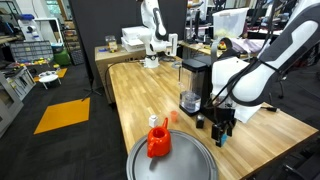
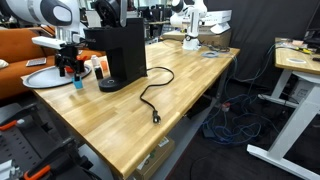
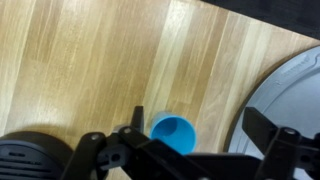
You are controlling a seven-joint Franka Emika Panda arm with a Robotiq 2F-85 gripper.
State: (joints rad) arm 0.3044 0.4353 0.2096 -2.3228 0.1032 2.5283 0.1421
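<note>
1. In an exterior view, your pincer point(image 1: 222, 124) hung spread just above the blue cup point(image 1: 222, 140). The cup stood on the bench point(image 1: 140, 90) just beside the rim of the grey tray point(image 1: 186, 162). You looked to be at the approach step, with nothing pinched. The red thing point(image 1: 158, 141) on the tray looked like a watering can or jug.
2. In an exterior view, the pincer point(image 2: 70, 68) was over the blue cup point(image 2: 76, 84), again just off the grey tray point(image 2: 40, 80) on the side toward the coffee machine point(image 2: 115, 50). The arm hid part of the tray. I could not tell whether the fingertips had reached the level of the cup's rim.
3. In the wrist view, the blue cup point(image 3: 173, 132) sat between the spread fingers point(image 3: 137, 122), nearer the one farther from the grey tray point(image 3: 292, 85).
   - A grasp would call for a small shift away from the tray, then a straight descent, then closing.
   - The frame cut off most of the tray, and the pincer point(image 3: 200, 126) covered the cup's lower edge.
</note>
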